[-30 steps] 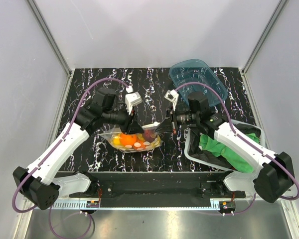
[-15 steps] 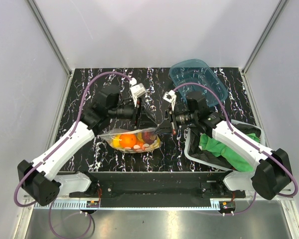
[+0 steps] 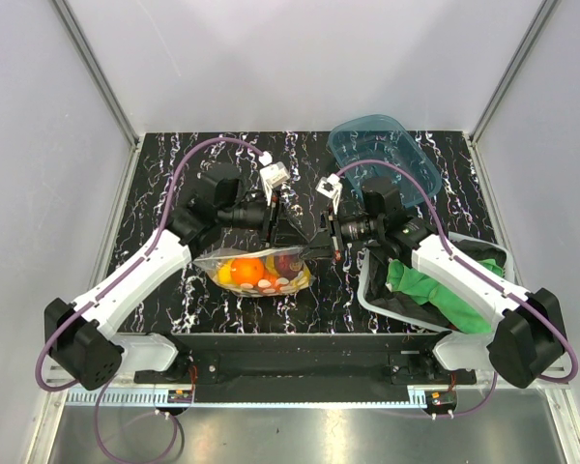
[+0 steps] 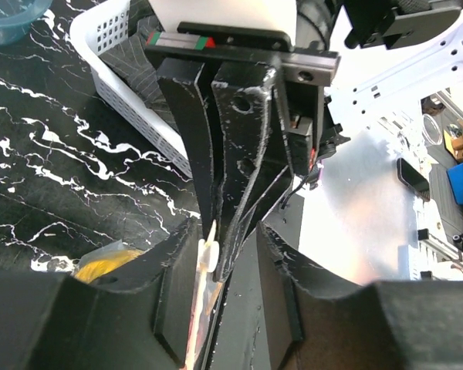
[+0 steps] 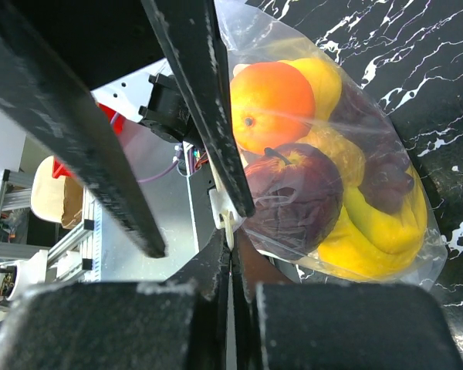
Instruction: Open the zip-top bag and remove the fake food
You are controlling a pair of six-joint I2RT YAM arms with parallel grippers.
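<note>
The bag [image 3: 263, 274] of food [image 3: 248, 270] sags above the desk, lip pinched in the closed right end effector [image 3: 316, 249]. The left end effector [image 3: 292, 238], half open astride that lip, could pinch both layers, leaving the seal shut.

Two table-mounted robot arms, the left arm [image 3: 135, 280] and the right arm [image 3: 464, 280], share one build: smooth white plastic link shells between bulky black joint housings, each trailed by a looping purple cable [image 3: 188, 159] and capped at the wrist by a small white camera block [image 3: 274, 176]. The left gripper [image 4: 225, 235] has matte black fingers [image 4: 174, 293] scuffed with pale flecks. The right gripper [image 5: 230, 239] carries a thin red-and-green stripe [image 4: 208, 38] and a round bolt hole on its black rail.
</note>
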